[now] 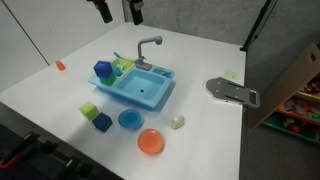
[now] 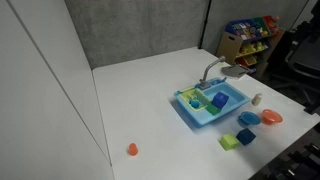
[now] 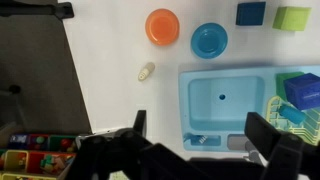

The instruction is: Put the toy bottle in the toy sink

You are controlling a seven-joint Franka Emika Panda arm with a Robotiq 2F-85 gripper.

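Observation:
The toy bottle point(image 1: 177, 122) is a tiny cream-white piece lying on the white table beside the orange plate point(image 1: 150, 141). It also shows in an exterior view point(image 2: 257, 100) and in the wrist view point(image 3: 146, 71). The toy sink point(image 1: 145, 92) is a light-blue basin with a grey faucet point(image 1: 148, 45), and shows in an exterior view point(image 2: 205, 115) and the wrist view point(image 3: 225, 100). Its basin is empty; a blue block point(image 1: 102, 69) and a green rack sit in its side compartment. My gripper point(image 1: 119, 12) is open and empty, high above the sink; in the wrist view point(image 3: 200, 130) its fingers straddle the sink's faucet edge.
A round blue bowl point(image 1: 130, 120), a blue cube point(image 1: 102, 122) and a green cube point(image 1: 89, 110) lie near the plate. A small orange piece point(image 1: 60, 66) lies apart. A grey clamp point(image 1: 232, 92) sits at the table edge. A toy shelf point(image 2: 250, 35) stands beyond.

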